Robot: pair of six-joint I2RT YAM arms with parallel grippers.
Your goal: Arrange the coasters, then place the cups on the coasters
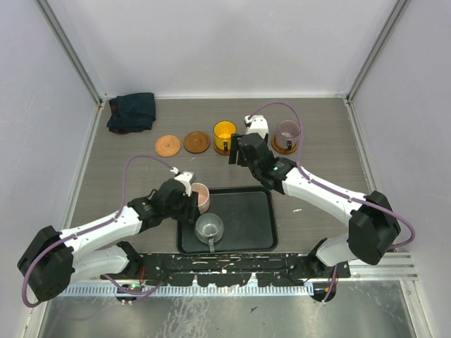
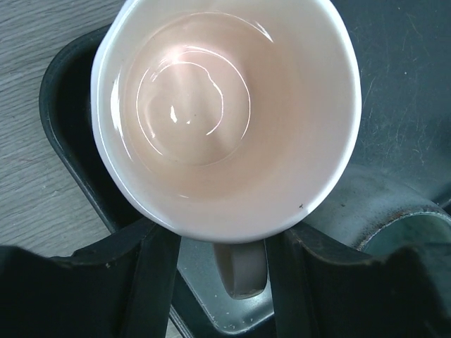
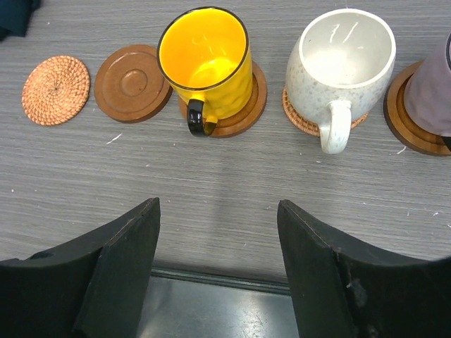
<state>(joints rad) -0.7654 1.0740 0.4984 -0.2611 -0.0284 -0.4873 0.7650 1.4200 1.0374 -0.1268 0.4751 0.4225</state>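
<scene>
1. Nearest me, the grey cup (image 1: pixel 209 227) is sitting in the black tray (image 1: pixel 248 218) with nothing touching it, so it is one of the cups not yet placed.
2. Just beyond it, the pink cup (image 2: pixel 225 113) is standing at the tray's far-left corner. The left fingers (image 2: pixel 151 282) are straddling its handle, set about halfway in. A gap is showing on one side of the handle, so I judge they are not gripping it yet. The cup is not lifted.
3. Past the tray, the right fingers (image 3: pixel 123 260) are hanging wide apart and holding nothing, over bare bench (image 1: pixel 317 113) just short of the row of coasters.
4. Along the far side, five coasters are lying in a line, but the arranging is not finished. The yellow cup (image 3: pixel 208 60), the cream cup (image 3: pixel 342 63) and the mauve cup (image 3: pixel 430 88) are each sitting on a coaster of their own.
5. At the left end of that row, the woven coaster (image 3: pixel 56 89) and the plain wooden coaster (image 3: pixel 132 82) are lying bare, just beside each other. By my reckoning three cups of the five are placed, and these two coasters are waiting for the pink and the grey.
</scene>
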